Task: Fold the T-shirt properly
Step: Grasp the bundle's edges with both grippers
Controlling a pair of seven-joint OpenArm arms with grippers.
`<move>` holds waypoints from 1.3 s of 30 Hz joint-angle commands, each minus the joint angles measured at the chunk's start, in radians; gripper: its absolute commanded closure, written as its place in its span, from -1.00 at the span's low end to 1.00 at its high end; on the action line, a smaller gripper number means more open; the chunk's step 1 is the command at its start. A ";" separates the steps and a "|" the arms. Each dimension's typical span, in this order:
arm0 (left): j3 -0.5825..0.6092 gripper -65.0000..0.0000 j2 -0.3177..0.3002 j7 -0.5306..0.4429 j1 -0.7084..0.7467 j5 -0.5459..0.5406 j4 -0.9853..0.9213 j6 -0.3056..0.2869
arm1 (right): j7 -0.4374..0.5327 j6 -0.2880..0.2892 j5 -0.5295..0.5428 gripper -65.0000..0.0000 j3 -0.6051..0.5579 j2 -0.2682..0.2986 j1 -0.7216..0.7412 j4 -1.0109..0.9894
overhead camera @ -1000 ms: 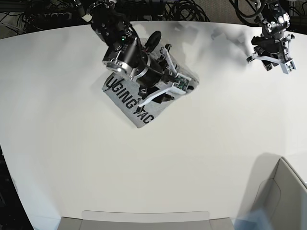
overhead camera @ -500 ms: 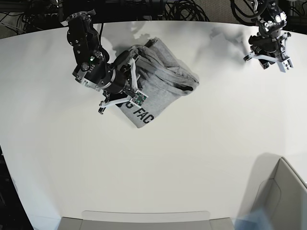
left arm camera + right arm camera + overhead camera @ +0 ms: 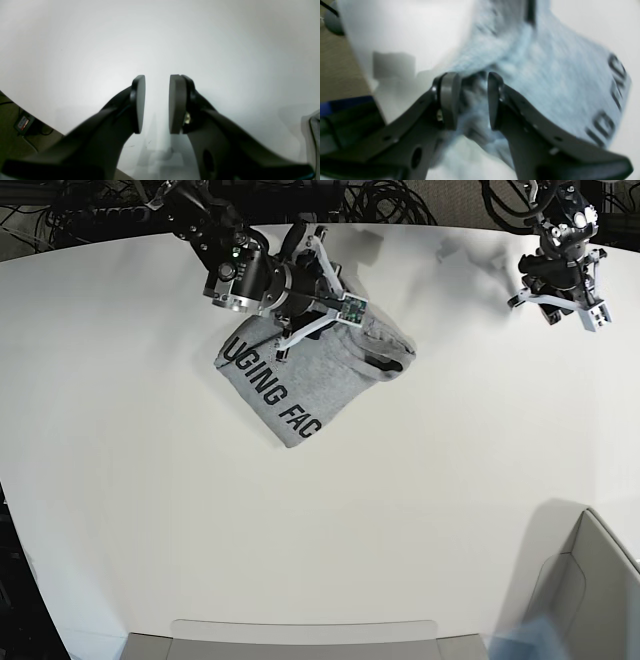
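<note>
Right gripper (image 3: 318, 308), at the upper left of the base view, is seen poised over the back edge of the T-shirt (image 3: 300, 375), its jaws parted with grey fabric showing between them in the blurred wrist view (image 3: 470, 100) — whether the cloth is actually pinched cannot be told. The T-shirt (image 3: 545, 75) is bunched into a compact, lopsided bundle left of centre near the top of the frame, black block lettering exposed along its lower left edge and a rumpled ridge of cloth along its upper right. The folding is judged to be well under way but not finished: layers are stacked, yet edges are uneven and smoothing is left. At the upper right, the left gripper (image 3: 565, 305) is held above the bare table (image 3: 350, 530), well apart from the garment; its pads (image 3: 138, 103) are shown apart with nothing between them. A white, matte tabletop fills the scene — black cables are tangled beyond its far edge, and a grey bin corner (image 3: 590, 580) is cropped at lower right.
</note>
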 commanded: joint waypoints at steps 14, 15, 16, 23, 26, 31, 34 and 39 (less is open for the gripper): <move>0.370 0.59 -0.001 -0.061 -0.019 0.001 0.036 -0.006 | 0.021 -0.004 0.121 0.58 0.445 0.045 0.216 0.014; 0.422 0.69 -0.001 -0.084 -0.027 0.001 0.037 -0.003 | 0.021 -0.004 0.121 0.69 0.466 0.070 0.230 -0.004; 0.464 0.81 -0.001 -0.112 -0.030 0.001 0.037 -0.001 | 0.021 -0.006 0.121 0.80 0.497 0.096 0.242 -0.029; 0.665 1.00 -0.003 -0.355 0.010 0.001 0.039 -0.004 | 0.026 -0.006 0.121 1.00 0.618 0.188 0.317 -0.273; 0.841 1.00 -0.050 -0.430 0.013 0.005 0.039 -0.007 | 0.027 -0.006 0.121 1.00 0.615 0.209 0.344 -0.385; 1.160 1.00 -0.199 -0.427 -0.092 0.019 0.034 0.000 | 0.104 -0.006 0.119 1.00 0.611 0.206 0.350 -0.486; 1.226 1.00 -0.244 -0.381 -0.153 0.019 0.013 0.000 | 0.136 -0.006 0.119 1.00 0.568 0.209 0.362 -0.558; 1.238 1.00 -0.242 -0.187 -0.234 0.019 -0.015 -0.006 | 0.159 -0.006 0.119 1.00 0.477 0.208 0.365 -0.593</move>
